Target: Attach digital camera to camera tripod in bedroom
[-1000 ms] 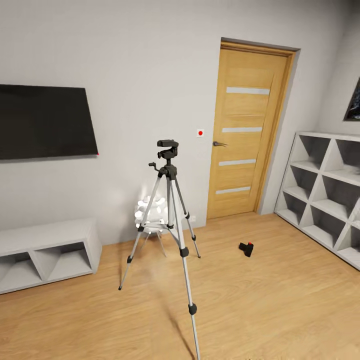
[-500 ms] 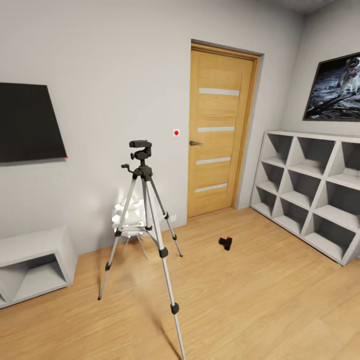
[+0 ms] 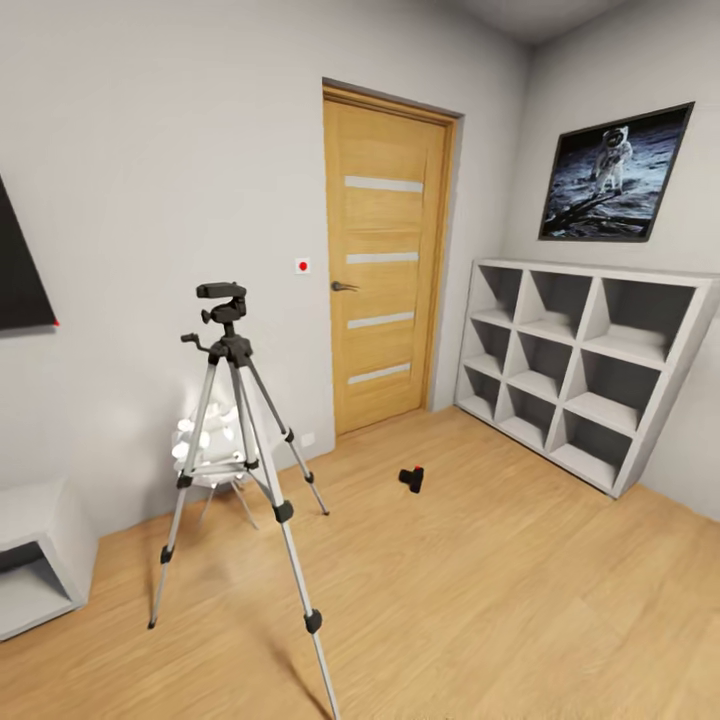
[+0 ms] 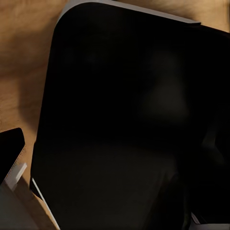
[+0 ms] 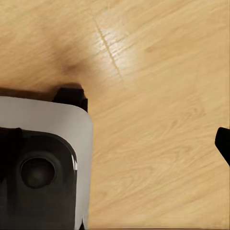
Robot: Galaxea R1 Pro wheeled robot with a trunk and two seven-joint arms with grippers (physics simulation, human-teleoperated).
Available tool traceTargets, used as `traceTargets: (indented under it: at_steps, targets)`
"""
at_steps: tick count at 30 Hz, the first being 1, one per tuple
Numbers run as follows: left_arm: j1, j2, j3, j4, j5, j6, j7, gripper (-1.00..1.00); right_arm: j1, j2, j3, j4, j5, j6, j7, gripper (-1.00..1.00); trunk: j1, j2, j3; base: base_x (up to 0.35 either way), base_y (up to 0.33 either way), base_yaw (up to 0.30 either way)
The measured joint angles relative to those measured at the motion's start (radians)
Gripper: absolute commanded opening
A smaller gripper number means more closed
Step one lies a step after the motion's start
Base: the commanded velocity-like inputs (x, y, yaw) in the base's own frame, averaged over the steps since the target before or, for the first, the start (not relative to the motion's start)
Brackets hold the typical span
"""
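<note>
The camera tripod stands on the wood floor at the left, on silver legs with a black head and a pan handle, and nothing is mounted on it. The digital camera, small and black with a red dot, lies on the floor in front of the door, well right of the tripod. A dark sliver at the edge of the right wrist view may be a fingertip. The left wrist view looks at a dark rounded part of my own body over the floor.
A white flower-shaped lamp stands behind the tripod. A wooden door is shut in the back wall. A grey cube shelf lines the right wall under an astronaut poster. A low grey cabinet and a TV edge are at the left.
The head view has swung to the right: the whole picture shifted left, the TV slid almost out and the poster and shelf came in. Tripod and camera themselves have not moved.
</note>
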State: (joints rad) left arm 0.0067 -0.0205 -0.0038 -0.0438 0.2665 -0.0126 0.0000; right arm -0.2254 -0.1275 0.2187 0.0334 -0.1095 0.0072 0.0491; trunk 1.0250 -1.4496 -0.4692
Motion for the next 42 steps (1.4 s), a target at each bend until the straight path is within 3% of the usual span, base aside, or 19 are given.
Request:
traceTargets:
  at_steps: [4, 18, 42]
  targets:
    - [0.0, 0.001, 0.001, -0.018, 0.003, 0.0, 0.0, 1.0, 0.003, 0.005, 0.0, 0.0, 0.0, 0.0, 0.0, 1.0, 0.0, 0.0, 0.0, 0.0, 0.0, -0.299]
    - [0.0, 0.0, 0.001, -0.029, 0.07, 0.001, 0.001, 1.0, 0.004, 0.017, 0.0, 0.0, 0.0, 0.0, 0.0, 1.0, 0.0, 0.0, 0.0, 0.004, -0.002, -0.299]
    - [0.0, 0.001, 0.0, -0.03, 0.079, 0.001, 0.003, 1.0, 0.004, 0.018, 0.001, -0.002, 0.006, -0.008, -0.002, 1.0, 0.0, 0.0, 0.0, 0.088, -0.2, -0.299]
